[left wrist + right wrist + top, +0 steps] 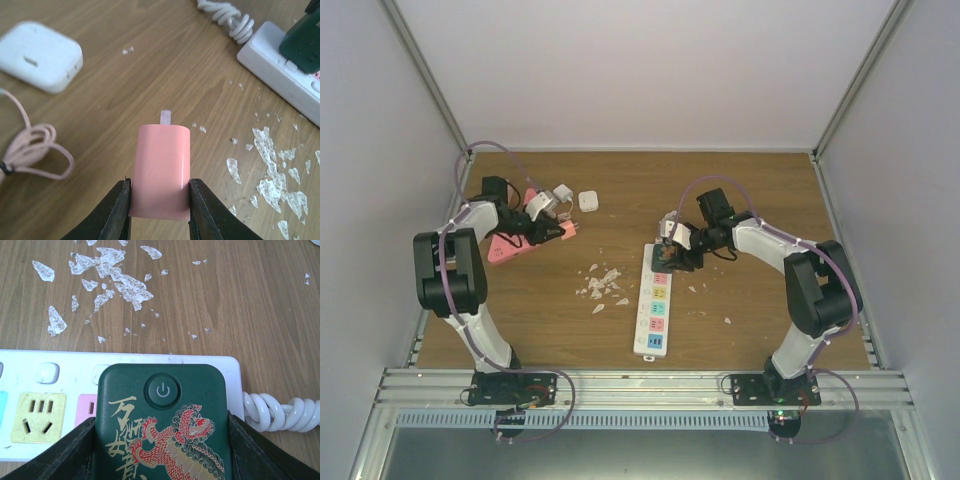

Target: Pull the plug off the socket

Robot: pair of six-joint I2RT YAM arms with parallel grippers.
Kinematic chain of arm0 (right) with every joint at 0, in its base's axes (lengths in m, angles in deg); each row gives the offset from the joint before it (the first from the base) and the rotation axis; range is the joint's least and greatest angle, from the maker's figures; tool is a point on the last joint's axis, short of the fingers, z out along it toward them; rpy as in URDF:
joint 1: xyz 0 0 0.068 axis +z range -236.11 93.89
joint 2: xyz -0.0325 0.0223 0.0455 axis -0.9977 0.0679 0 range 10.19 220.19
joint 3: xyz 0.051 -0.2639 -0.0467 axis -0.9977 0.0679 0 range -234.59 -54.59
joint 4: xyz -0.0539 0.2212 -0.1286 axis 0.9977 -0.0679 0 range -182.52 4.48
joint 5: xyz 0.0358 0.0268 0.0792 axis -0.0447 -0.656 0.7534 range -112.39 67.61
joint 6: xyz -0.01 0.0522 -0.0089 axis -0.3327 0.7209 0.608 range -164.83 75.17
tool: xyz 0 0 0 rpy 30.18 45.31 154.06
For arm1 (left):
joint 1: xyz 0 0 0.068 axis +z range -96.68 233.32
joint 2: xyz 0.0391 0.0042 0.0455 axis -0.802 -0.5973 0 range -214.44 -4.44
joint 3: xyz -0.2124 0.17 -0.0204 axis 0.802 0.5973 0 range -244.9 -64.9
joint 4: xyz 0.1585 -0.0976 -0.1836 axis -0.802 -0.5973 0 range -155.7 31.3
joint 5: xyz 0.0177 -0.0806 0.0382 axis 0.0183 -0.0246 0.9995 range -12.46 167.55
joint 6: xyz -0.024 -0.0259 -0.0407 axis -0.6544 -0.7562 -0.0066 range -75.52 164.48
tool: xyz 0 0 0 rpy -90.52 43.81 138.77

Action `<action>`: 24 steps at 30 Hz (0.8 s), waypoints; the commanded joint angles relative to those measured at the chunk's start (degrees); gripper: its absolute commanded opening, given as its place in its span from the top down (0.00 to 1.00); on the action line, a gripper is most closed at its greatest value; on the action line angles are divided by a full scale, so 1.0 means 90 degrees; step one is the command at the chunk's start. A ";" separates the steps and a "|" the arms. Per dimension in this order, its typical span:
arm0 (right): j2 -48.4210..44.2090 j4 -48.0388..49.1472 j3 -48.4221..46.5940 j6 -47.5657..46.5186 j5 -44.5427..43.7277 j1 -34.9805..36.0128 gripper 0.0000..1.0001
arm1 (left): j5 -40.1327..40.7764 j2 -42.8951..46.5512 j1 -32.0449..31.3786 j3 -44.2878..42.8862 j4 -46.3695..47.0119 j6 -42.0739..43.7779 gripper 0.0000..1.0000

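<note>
Dark green rectangular plug (162, 425), printed with a red-and-gold lion and a round power button, sits at the cord end of the long white plastic power strip (50, 370). It covers part of a pink outlet face beside a yellow one. Your right gripper (162, 452) clamps it, one black finger pressed to each side; you cannot see whether its pins are seated. From above, the strip lies lengthwise on the brown wooden tabletop (740, 200), with the plug at its far end. Your left gripper (160, 207), well apart to the left, pinches a small pink plastic charger (160, 170). A white square adapter (40, 55), a looped pink cable (35, 150) and white flakes (270, 170) lie near.
</note>
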 commanded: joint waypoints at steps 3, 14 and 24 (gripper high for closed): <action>0.0167 -0.0548 0.0275 -0.0012 -0.0904 -0.0076 0.95 | 0.0116 -0.0523 0.0046 -0.0245 -0.0558 0.0036 0.85; 0.0157 -0.0520 0.0280 0.0018 -0.0939 -0.0062 0.95 | 0.0716 -0.0889 0.0016 -0.0278 -0.0217 -0.0248 0.72; 0.0138 -0.0522 0.0289 0.0028 -0.0934 -0.0045 0.94 | 0.1021 -0.0864 0.0006 -0.0516 0.0179 -0.0592 0.40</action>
